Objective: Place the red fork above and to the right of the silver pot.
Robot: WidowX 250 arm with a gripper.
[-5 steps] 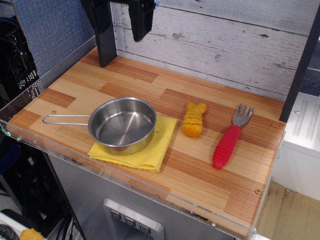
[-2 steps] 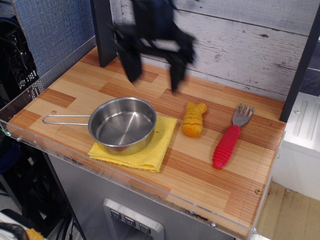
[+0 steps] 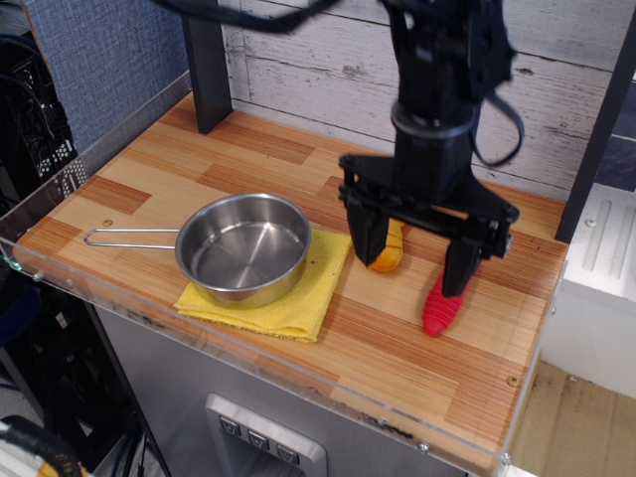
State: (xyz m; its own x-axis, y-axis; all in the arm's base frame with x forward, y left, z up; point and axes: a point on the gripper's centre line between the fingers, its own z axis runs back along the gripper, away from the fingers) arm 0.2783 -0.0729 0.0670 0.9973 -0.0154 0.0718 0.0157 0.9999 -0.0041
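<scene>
The silver pot (image 3: pixel 243 247) sits on a yellow cloth (image 3: pixel 301 298) at the front left of the wooden table, its wire handle pointing left. The red fork (image 3: pixel 437 307) lies at the right; only the lower end of its red handle shows, the tines are hidden behind my gripper. My gripper (image 3: pixel 414 258) hangs open and empty just above the table, one finger (image 3: pixel 368 235) in front of the orange toy, the other finger (image 3: pixel 458 263) over the fork's handle.
An orange-yellow ridged toy food piece (image 3: pixel 390 254) lies between pot and fork, partly hidden by the left finger. A dark post (image 3: pixel 206 65) stands at the back left. A clear plastic rim (image 3: pixel 298 368) runs along the table's front edge.
My gripper has swung from the back left of the table to the right and down, and now hangs open over the fork and the orange toy. The objects have not moved.
</scene>
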